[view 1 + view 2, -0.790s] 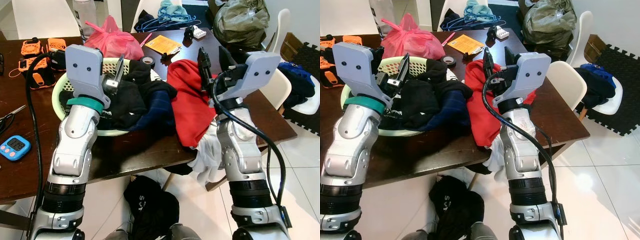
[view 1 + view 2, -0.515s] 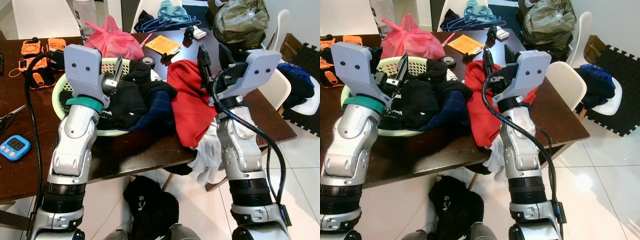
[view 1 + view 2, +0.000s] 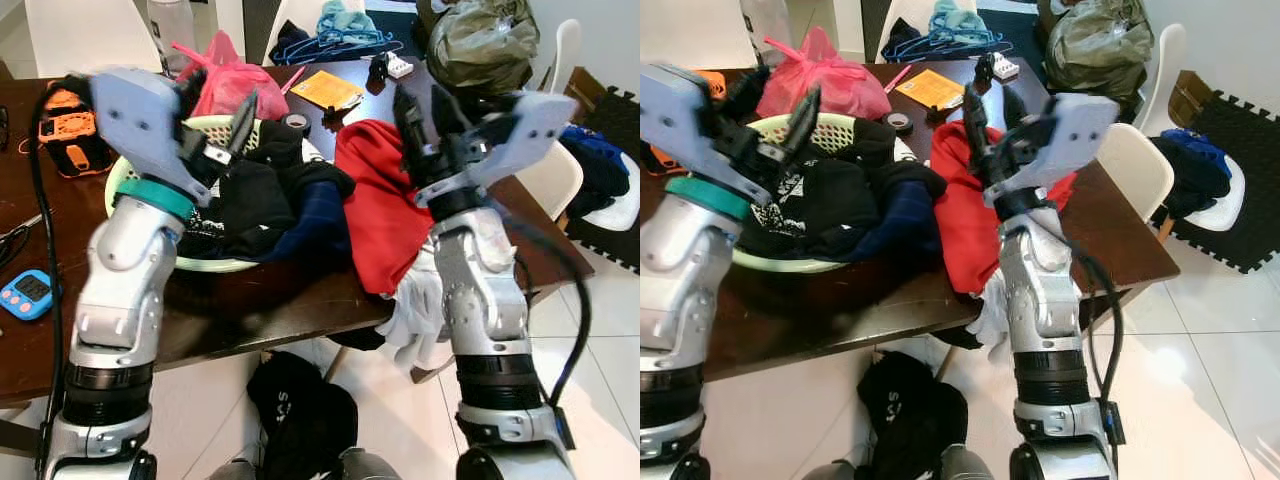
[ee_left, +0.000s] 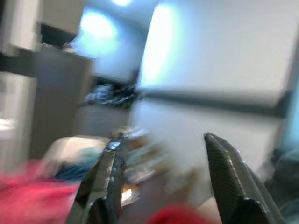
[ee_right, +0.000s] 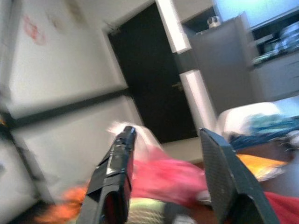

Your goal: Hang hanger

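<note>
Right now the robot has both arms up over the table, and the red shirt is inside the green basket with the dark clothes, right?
Not quite. The red shirt lies on the table beside the green basket, not inside it, as the left eye view shows. Both arms are raised, and the dark clothes are in the basket.

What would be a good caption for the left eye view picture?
Both open grippers, left gripper and right gripper, raised above a dark table holding a laundry basket and red garment.

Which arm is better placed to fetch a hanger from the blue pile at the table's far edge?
Right, probably: the hangers lie nearer the right gripper, open above the red garment; the left gripper is over the basket.
</note>
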Available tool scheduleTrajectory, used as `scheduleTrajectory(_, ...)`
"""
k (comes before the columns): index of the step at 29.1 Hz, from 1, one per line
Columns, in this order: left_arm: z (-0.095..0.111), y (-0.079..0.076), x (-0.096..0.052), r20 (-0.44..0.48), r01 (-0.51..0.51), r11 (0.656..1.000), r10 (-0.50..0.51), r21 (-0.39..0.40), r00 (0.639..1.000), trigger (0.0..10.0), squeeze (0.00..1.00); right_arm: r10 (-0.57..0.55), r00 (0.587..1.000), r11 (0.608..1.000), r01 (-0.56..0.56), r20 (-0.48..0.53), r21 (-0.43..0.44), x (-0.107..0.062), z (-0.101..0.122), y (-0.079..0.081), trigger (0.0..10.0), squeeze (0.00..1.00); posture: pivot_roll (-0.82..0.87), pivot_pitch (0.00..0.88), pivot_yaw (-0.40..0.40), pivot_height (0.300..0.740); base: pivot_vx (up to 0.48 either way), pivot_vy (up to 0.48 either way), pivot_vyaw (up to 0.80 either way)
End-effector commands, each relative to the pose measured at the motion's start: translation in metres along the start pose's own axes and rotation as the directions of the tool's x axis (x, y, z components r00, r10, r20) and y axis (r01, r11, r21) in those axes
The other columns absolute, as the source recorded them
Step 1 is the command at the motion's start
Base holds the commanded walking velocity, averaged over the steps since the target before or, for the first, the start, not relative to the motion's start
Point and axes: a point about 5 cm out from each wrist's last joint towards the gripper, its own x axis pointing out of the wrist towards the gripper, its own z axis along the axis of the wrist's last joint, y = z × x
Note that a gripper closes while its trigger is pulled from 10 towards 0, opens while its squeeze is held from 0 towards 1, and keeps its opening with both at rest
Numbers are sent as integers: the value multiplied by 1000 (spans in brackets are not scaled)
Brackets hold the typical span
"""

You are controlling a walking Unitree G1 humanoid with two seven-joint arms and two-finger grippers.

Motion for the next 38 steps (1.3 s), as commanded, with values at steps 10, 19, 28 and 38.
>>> scheduleTrajectory(10,36,-10,10,320,319,854,-192,-412,928,10000,0,305,900,683,-435,312,586,-19,42,37,10000,0,91,35,-34,740,0,0,0)
scheduleTrajectory(19,27,-16,16,281,345,844,-243,-411,929,10000,0,321,890,657,-455,324,601,-18,44,43,10000,0,69,34,-30,740,0,0,0)
scheduleTrajectory(28,15,19,9,90,83,959,-60,-271,994,10000,0,329,920,692,-389,214,608,-20,40,32,10000,0,67,38,-48,740,0,0,0)
scheduleTrajectory(38,-10,34,2,-88,-127,986,137,112,987,10000,0,196,972,980,-192,-132,48,-4,1,23,10000,0,64,33,-47,740,0,0,0)
